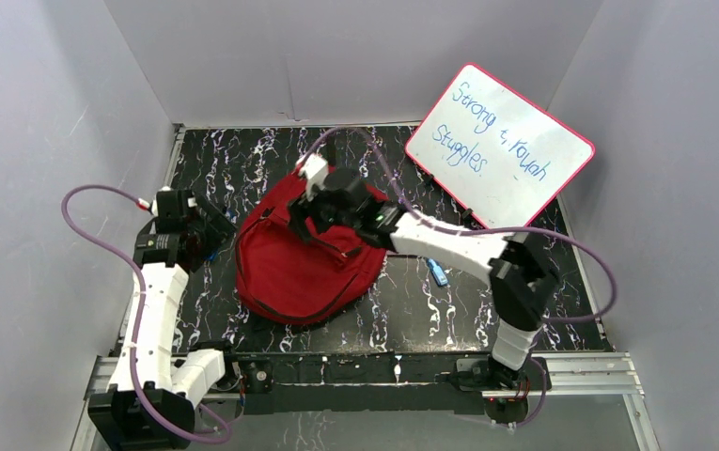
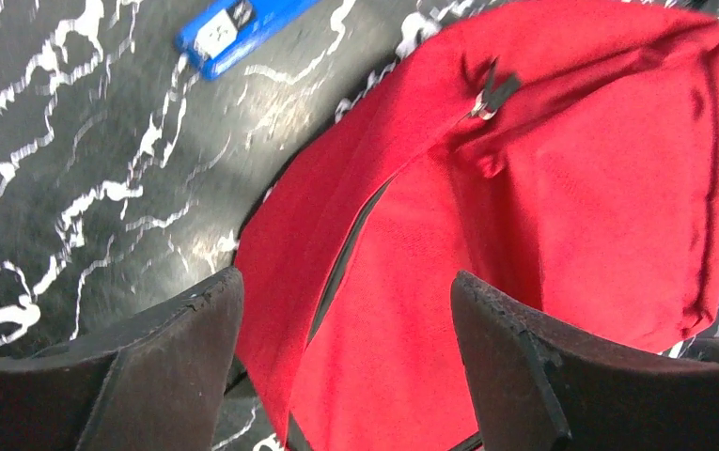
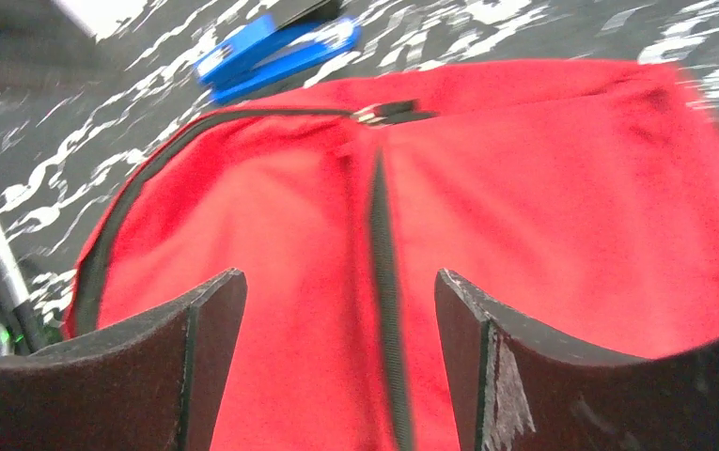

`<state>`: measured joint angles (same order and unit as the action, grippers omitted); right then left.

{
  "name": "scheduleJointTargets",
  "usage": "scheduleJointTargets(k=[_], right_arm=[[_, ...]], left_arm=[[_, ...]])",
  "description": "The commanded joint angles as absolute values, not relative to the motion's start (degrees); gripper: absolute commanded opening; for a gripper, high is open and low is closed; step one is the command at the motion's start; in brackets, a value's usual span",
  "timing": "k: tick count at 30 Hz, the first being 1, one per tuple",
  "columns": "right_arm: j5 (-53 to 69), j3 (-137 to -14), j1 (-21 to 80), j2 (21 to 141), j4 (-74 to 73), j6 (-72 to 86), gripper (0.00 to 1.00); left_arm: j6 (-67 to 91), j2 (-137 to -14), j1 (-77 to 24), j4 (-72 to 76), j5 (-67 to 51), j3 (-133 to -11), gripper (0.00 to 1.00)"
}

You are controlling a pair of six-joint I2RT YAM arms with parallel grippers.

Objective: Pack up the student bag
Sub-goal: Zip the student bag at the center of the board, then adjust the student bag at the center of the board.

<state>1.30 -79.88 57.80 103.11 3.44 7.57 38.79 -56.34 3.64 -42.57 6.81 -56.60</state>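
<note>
As the student bag (image 1: pixel 299 268) lies central on the desk (image 1: pixel 412 310), the right tool (image 3: pixel 338 282) hangs above it, the left tool (image 2: pixel 346 275) beside it, both wide open, empty.

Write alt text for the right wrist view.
The open right gripper faces the red student bag, which fills most of the frame, a dark zipper running down its middle. Beyond it, a blue object lies on the black marbled table.

The student bag (image 2: pixel 571 188) is soft, matt red cloth with a fine weave, and its dark zipper ends in a shiny metal pull (image 2: pixel 487 99). The tabletop (image 2: pixel 73 197) is glossy black (white-veined, like marble). The left pincer (image 2: pixel 346 301) has matt black fingers (image 2: pixel 181 362) with rough edges.
</note>
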Motion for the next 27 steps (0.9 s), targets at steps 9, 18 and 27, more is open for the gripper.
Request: scheduleJointTargets(k=[9, 18, 27], right_arm=[[-0.6, -85.2, 38.8, 102.4, -13.0, 0.1, 0.92], [10.0, -98.0, 32.7, 115.4, -18.1, -2.6, 0.86], [18.9, -106.1, 29.1, 123.2, -20.3, 0.9, 0.45]], left_arm=[[51.0, -49.8, 2.6, -53.3, 4.0, -47.1, 0.81], [51.7, -53.2, 2.5, -47.5, 0.0, -41.0, 0.78], [51.0, -59.1, 2.4, -39.3, -4.9, -37.3, 0.48]])
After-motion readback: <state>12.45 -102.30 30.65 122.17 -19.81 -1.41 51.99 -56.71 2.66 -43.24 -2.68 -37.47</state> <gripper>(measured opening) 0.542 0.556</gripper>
